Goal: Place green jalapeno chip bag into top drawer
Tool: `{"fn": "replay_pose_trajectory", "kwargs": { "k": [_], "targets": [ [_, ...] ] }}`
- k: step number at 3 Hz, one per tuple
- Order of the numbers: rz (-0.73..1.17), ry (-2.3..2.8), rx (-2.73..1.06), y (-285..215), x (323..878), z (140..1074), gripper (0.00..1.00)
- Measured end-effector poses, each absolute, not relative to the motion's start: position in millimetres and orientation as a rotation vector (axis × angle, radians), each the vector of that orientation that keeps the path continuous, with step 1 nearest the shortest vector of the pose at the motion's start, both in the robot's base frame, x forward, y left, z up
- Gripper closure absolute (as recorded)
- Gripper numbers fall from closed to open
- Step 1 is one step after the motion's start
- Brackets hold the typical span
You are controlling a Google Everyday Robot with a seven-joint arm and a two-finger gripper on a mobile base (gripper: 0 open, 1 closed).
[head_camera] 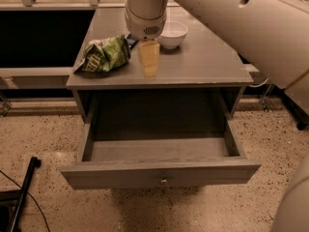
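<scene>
The green jalapeno chip bag [103,55] lies crumpled on the left part of the grey cabinet top [203,64]. My gripper [148,65] hangs from the big white arm just to the right of the bag, low over the cabinet top near its front edge, and holds nothing that I can see. The top drawer [159,174] is pulled wide open below, its grey inside bare and its small round knob [164,181] facing me.
A white bowl [172,34] stands on the cabinet top behind and to the right of the gripper. The white arm [231,18] crosses the upper right. A dark opening lies left of the cabinet. A black stand and cable sit on the speckled floor at bottom left.
</scene>
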State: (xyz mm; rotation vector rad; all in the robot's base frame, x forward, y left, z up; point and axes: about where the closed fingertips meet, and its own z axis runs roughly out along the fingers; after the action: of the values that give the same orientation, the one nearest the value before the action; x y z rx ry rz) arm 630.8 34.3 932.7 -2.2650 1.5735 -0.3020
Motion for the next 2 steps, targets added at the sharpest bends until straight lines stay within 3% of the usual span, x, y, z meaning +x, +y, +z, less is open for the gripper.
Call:
{"fn": "replay_pose_trajectory", "kwargs": {
  "k": [2],
  "targets": [
    [-0.392, 1.479, -2.238, 64.2, 688.3, 930.2, 0.0]
  ]
}}
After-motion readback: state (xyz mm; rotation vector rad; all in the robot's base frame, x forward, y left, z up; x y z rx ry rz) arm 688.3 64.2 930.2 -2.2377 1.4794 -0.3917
